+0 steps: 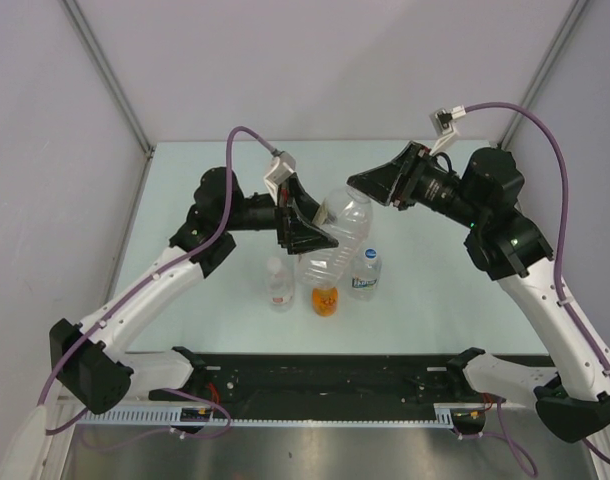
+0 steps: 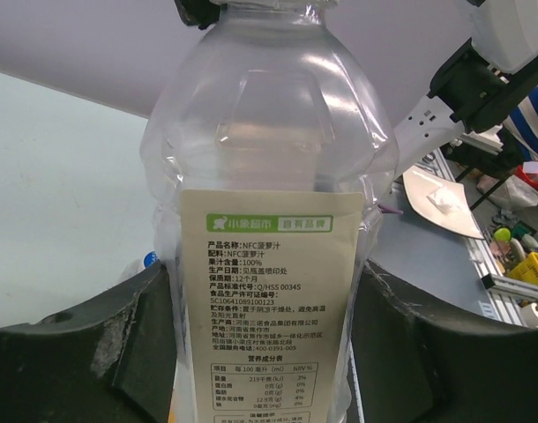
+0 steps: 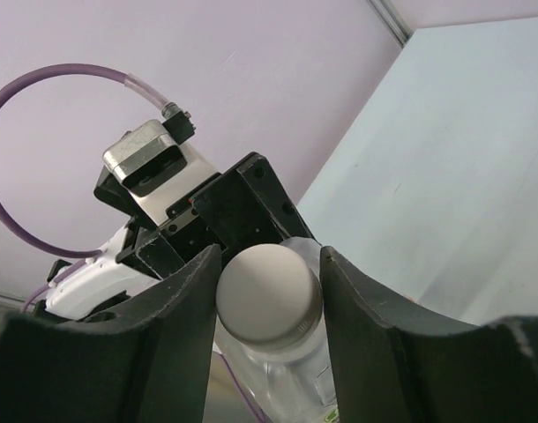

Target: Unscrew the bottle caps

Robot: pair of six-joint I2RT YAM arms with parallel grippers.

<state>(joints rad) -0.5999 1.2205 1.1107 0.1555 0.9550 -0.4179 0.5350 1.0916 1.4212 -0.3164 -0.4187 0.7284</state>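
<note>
Large clear jug (image 1: 340, 235) tilted — left gripper (image 2: 262, 335) clamps body, right gripper (image 1: 363, 187) clamps its white cap (image 3: 269, 293).

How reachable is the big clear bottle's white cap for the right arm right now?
Likely yes: the right fingers sit either side of the white cap with nothing between, and the left gripper appears to steady the large clear bottle.

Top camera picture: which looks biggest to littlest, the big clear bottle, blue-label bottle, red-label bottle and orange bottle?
1. big clear bottle, easily biggest.
2. blue-label bottle and red-label bottle: they look about alike.
3. orange bottle, though its top is hidden.
</note>
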